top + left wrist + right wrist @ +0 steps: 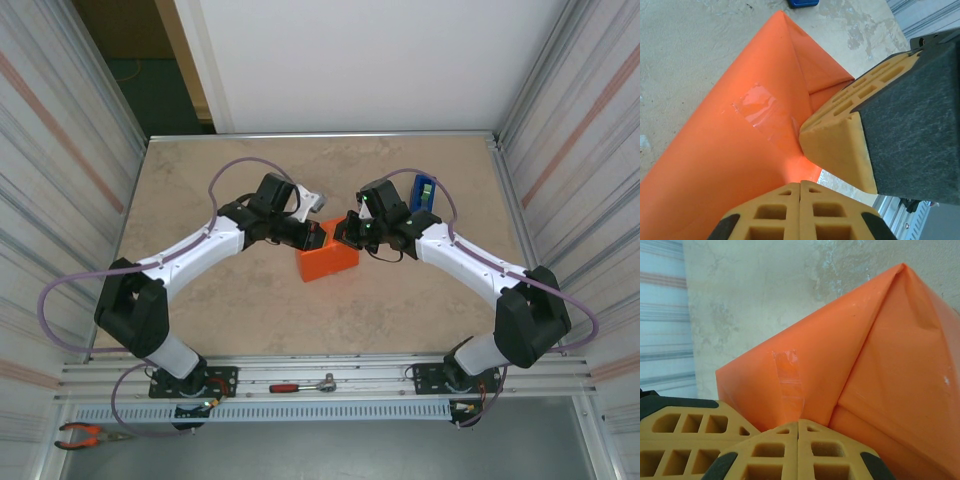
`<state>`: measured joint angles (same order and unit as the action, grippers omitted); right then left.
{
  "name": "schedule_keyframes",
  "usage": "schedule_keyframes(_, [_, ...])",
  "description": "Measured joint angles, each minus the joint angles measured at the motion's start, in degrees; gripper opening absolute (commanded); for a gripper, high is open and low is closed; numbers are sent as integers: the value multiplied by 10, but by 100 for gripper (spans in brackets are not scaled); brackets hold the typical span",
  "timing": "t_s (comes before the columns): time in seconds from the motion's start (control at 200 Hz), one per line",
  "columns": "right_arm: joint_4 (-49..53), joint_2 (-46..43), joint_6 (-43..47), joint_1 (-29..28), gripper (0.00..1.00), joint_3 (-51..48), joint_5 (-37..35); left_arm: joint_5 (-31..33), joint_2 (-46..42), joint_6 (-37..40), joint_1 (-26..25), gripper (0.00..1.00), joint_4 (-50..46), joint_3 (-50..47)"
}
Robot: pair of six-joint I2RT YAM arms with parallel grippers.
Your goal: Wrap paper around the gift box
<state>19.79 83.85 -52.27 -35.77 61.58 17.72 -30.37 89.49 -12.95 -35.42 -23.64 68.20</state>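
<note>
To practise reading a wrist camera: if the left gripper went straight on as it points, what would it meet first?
Probably the orange paper, just ahead of the shut left gripper; whether they touch is unclear.

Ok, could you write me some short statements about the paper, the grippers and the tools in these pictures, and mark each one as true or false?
1. The orange paper is folded into a box shape and carries a strip of clear tape. True.
2. Both grippers stand wide open. False: the left gripper and the right gripper are both shut, fingertips together.
3. A blue object lies on the table beyond the paper. True.
4. The pliers lie on top of the paper. False: they lie at the near left corner, in front of the arm bases.
5. The two grippers are at opposite edges of the table. False: they are close together at the paper.
</note>
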Motion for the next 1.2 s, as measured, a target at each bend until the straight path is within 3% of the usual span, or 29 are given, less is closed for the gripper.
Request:
schedule_keyframes(0.416, [1, 0, 0, 0, 0, 1, 3, 43, -4, 40, -17, 0, -4, 0])
schedule_keyframes(0.742, [23, 1, -1, 2, 13, 15, 15, 50, -5, 55, -22, 0, -7, 0])
schedule_keyframes(1.203, [35, 7, 0, 14, 14, 24, 47, 50, -6, 57, -22, 0, -8, 0])
